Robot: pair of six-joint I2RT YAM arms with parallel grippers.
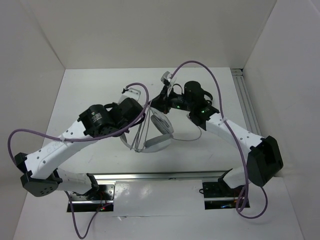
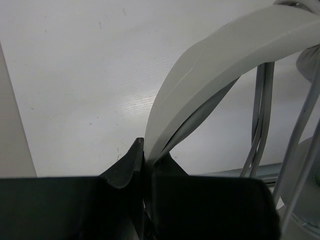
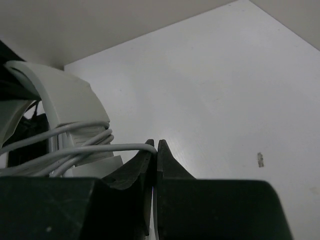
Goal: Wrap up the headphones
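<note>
The white and light-grey headphones (image 1: 162, 123) hang between my two grippers over the middle of the table, both earcups showing in the top view. My left gripper (image 1: 131, 131) is shut on the wide white headband (image 2: 210, 65), which rises from between its fingers (image 2: 131, 162). My right gripper (image 1: 153, 103) is shut on the thin grey cable (image 3: 100, 149), just above the headphones. Several cable turns lie around the headband (image 3: 70, 110). Taut cable strands (image 1: 142, 127) run down across the headphones and also show in the left wrist view (image 2: 260, 120).
An aluminium rail (image 1: 160, 176) runs along the near edge between the arm bases, and another rail (image 1: 247, 105) along the right side. White walls close in the back and sides. Purple robot cables (image 1: 200, 65) loop above both arms.
</note>
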